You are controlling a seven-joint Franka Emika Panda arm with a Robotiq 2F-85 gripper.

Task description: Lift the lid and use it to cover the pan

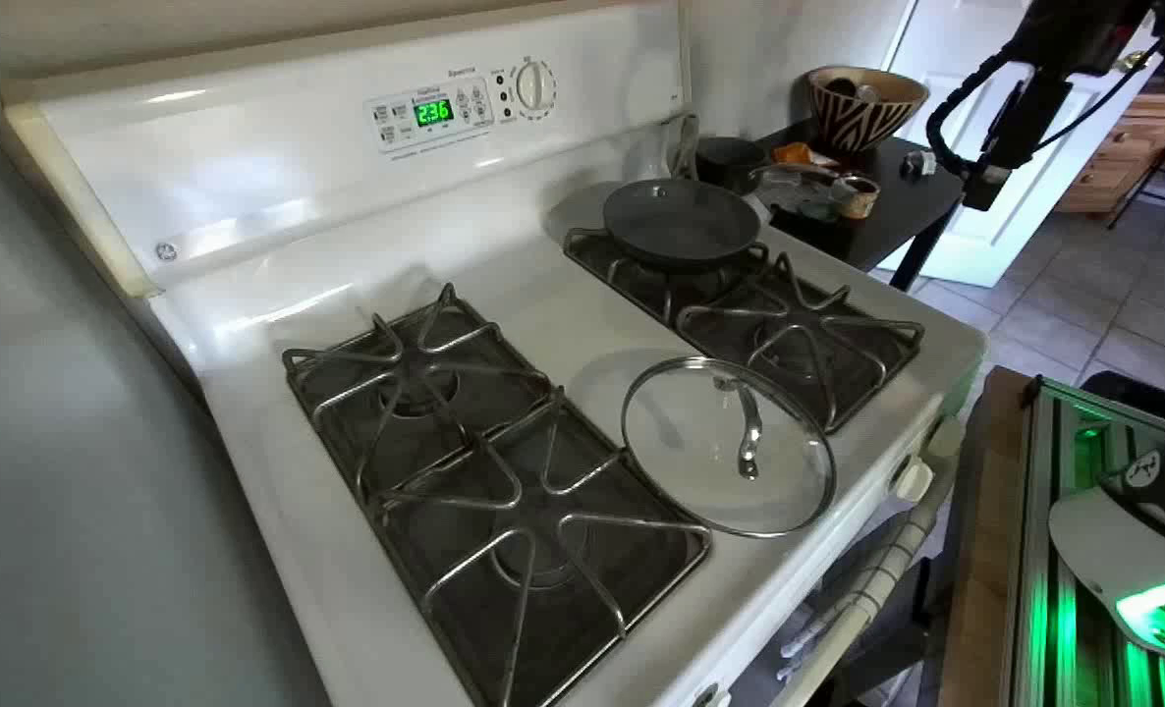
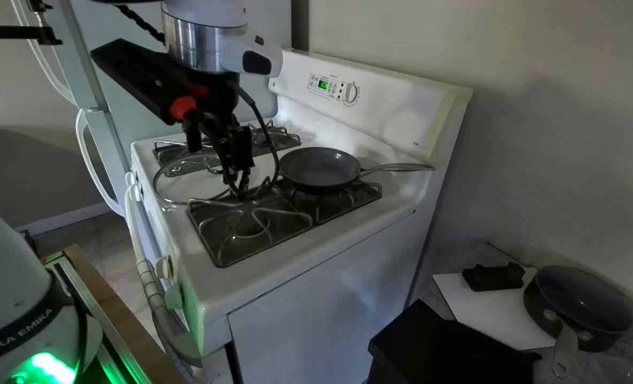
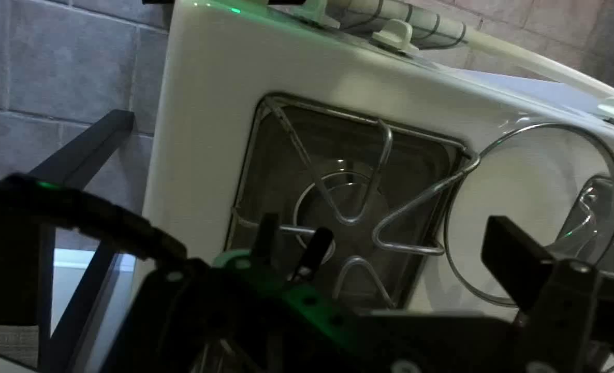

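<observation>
Black fingers [image 3: 511, 248], spread apart with nothing between them, hang in the air, clear of the stove [image 1: 533, 314]. Next outward, at the stove's front, rests the clear glass lid [image 1: 725, 447] between the two sets of burner grates [image 1: 502, 469] (whether it touches either, I cannot tell). Farther back, the dark pan [image 1: 681, 224] sits uncovered on a rear grate [image 1: 668, 295]. Lifting the lid and covering the pan both seem yet to be done
</observation>
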